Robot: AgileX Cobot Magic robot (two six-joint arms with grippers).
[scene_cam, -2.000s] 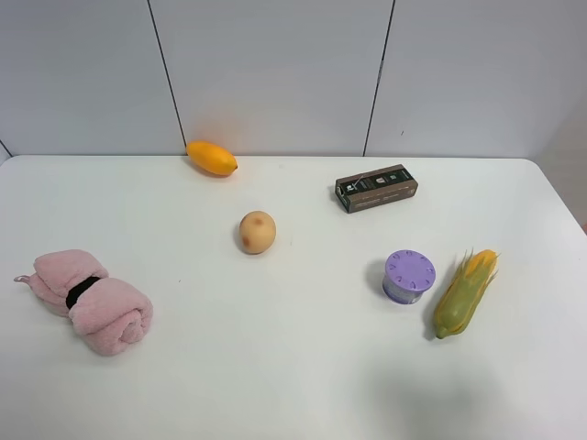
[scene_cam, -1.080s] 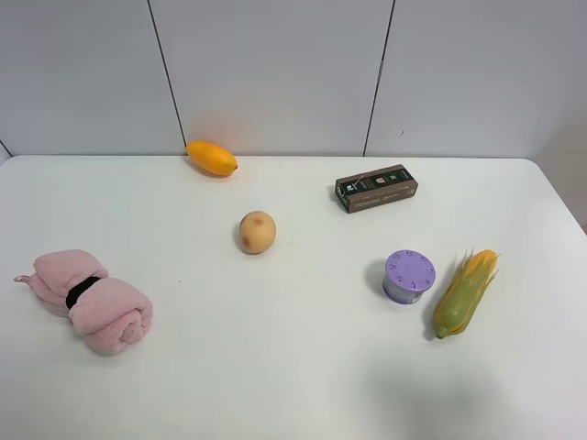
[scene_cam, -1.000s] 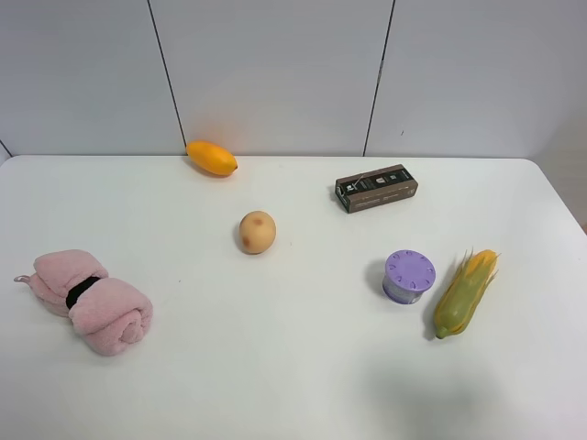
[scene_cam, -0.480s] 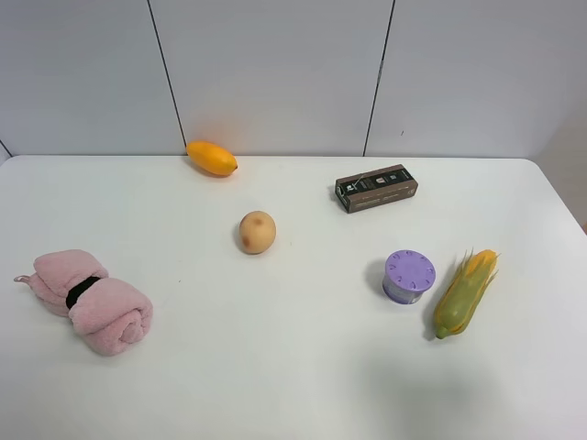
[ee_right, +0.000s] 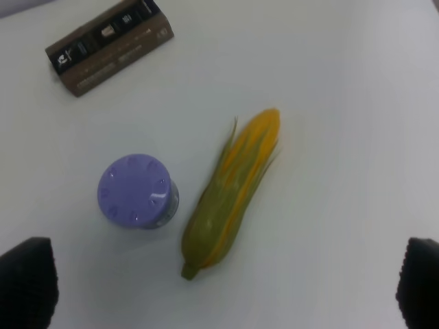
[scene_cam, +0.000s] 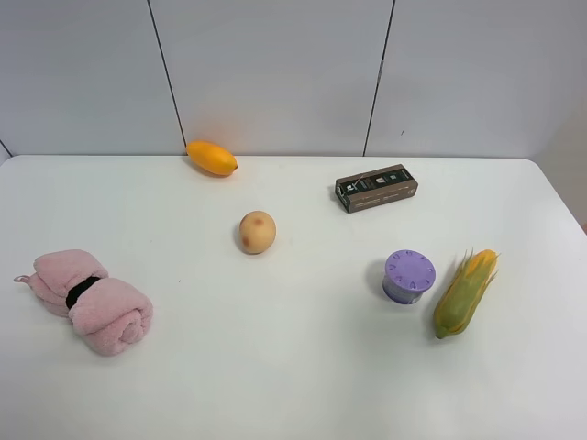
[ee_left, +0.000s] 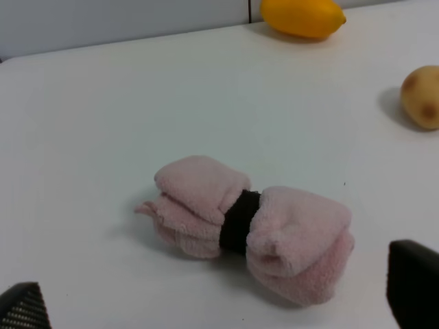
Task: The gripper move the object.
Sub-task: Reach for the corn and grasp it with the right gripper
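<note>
Both jaws spread wide, nothing held. Right gripper [ee_right: 223,286] over corn cob [ee_right: 230,188], which lies just beside purple jar [ee_right: 137,190]; left gripper [ee_left: 218,305] over pink towel roll [ee_left: 250,223].

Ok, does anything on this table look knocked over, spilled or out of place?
Nothing stands out. The corn lies flat beside the upright purple jar. The box, potato, mango and rolled pink towel sit well apart, with no spill or visible damage.
</note>
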